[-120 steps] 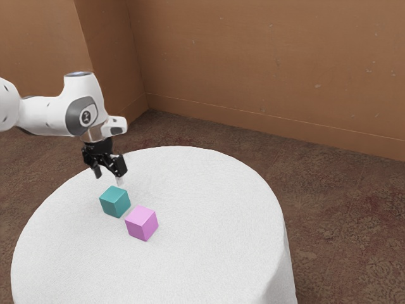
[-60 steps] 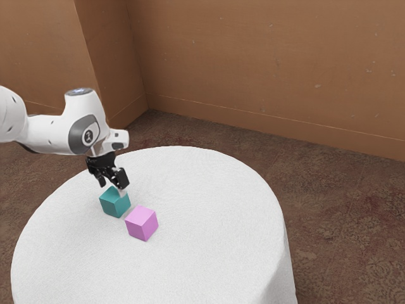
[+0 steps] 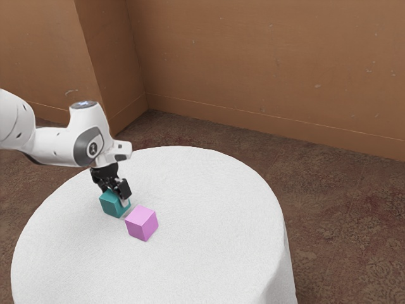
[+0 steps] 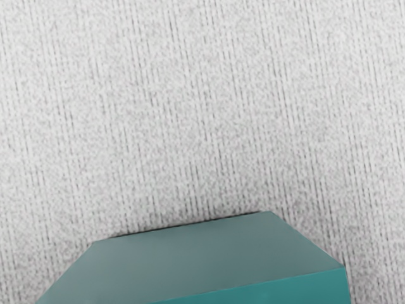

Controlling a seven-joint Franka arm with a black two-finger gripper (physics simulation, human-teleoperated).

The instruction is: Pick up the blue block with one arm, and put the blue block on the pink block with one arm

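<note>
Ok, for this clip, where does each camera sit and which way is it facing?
Exterior view: raised, off the arm's side, looking down across the round table's white tablecloth toward brown walls. The white arm enters from the exterior view's left, its black gripper down at the teal cube, which sits beside the pink cube.
Wrist view: on the hand, looking down at the white tablecloth, with the teal cube just under the hand.
Shared: the teal cube and the white tablecloth.
</note>
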